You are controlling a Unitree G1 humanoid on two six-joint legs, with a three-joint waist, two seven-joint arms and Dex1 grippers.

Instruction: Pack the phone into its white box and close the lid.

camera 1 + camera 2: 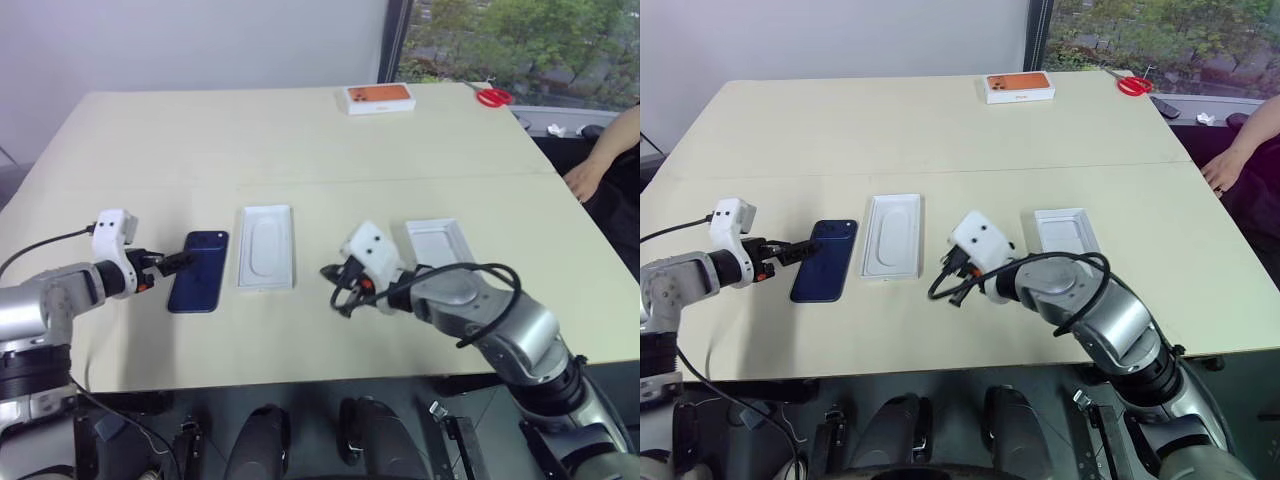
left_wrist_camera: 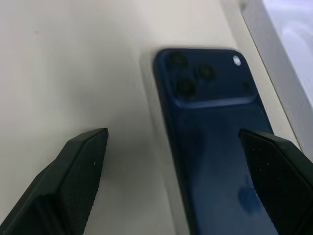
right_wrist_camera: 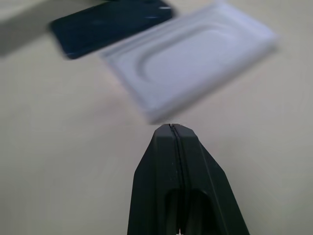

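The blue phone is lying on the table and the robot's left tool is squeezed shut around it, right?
Not quite. The phone does lie on the table, but the left tool is wide open, its fingers apart, one over the table and the other over the phone. The left wrist view shows it.

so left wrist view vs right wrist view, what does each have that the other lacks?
Left wrist alone: the left gripper with its fingers spread wide over the table, and the phone's camera cluster close up. Right wrist alone: the right gripper with fingers pressed shut, empty, and the whole flat white insert with its oval recess. Both: the phone lying back-up on the table; the left wrist view catches just an edge of the insert.
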